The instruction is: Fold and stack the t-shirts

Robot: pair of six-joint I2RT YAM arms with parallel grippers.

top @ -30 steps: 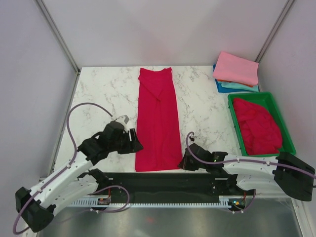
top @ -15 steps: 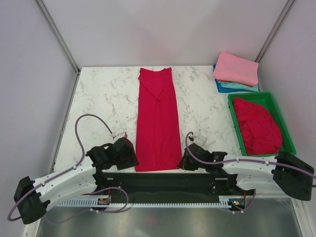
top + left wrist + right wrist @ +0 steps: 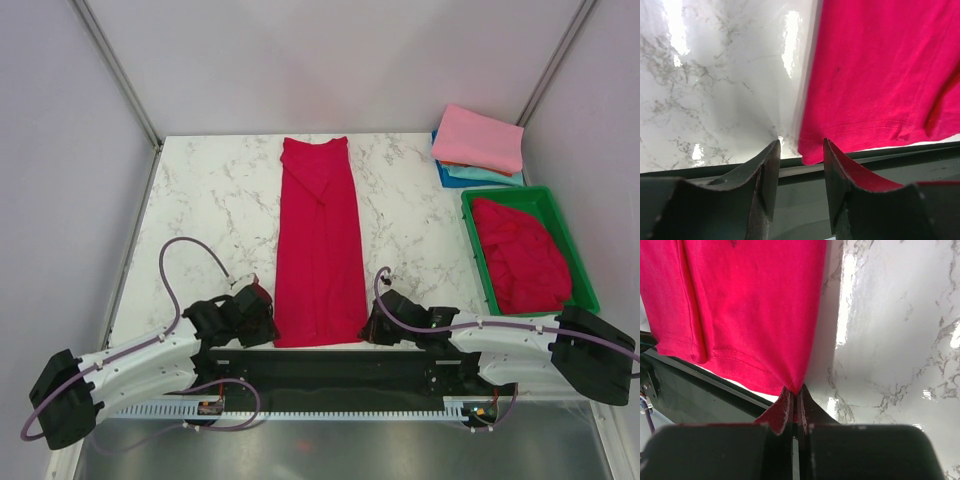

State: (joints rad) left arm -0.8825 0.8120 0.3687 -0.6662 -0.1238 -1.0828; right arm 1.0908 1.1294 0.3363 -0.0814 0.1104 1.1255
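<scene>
T-shirt, crimson, folded to a strip, lies centre worktop. 5 o'clock hem corner clenched in right claw; left claw released, straddling 7 o'clock corner. Done: folded stack at 2 o'clock. To do: crumpled red tees in green tray.

Lab booth, white walls, marble table

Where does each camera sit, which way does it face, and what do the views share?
Top external: above and behind the bases, facing down at the table; left arm and right arm show.
Left wrist: on that arm, facing the near left corner of the red t-shirt past the open left claw.
Right wrist: on its arm, facing the near right corner, pinched in the right claw.
Shared: all show the shirt's near hem.
</scene>
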